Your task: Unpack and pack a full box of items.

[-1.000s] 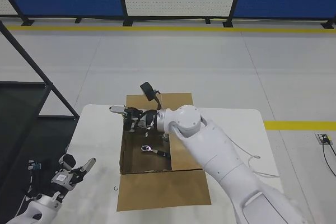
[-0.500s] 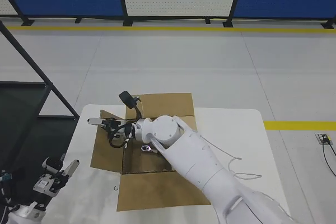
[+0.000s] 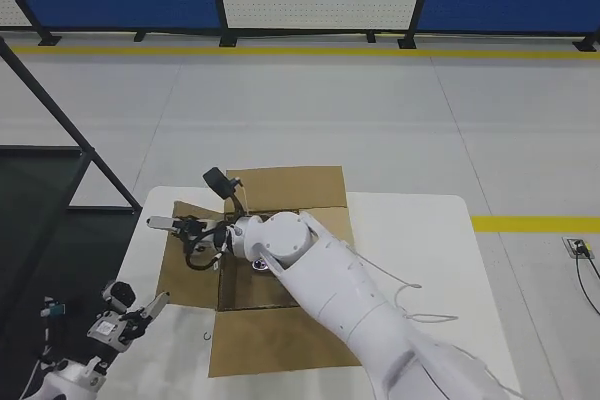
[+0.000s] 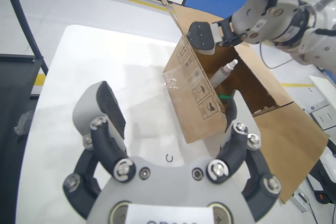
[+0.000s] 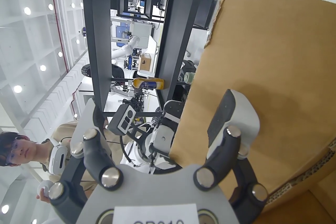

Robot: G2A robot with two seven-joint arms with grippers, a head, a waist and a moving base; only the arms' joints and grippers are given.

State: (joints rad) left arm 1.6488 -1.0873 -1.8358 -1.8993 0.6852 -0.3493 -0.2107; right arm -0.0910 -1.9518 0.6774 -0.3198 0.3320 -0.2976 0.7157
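I see open box point(image 3: 285, 188) at centre of surface point(image 3: 420, 230). Right hand point(image 3: 162, 222): fingers apart, on inner side of left flap point(image 3: 190, 280). Left hand point(image 3: 138, 305): fingers apart, near front-left corner.

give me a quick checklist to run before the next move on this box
1. right hand open, on inner side of left flap: ok
2. left flap folded flat outward: not ok, it stands tilted
3. left hand open, apart from box: ok
4. white pen-shaped item inside box, nothing over it: not ok, right arm is above it
5. small ring on table off the hands' path: cannot tell
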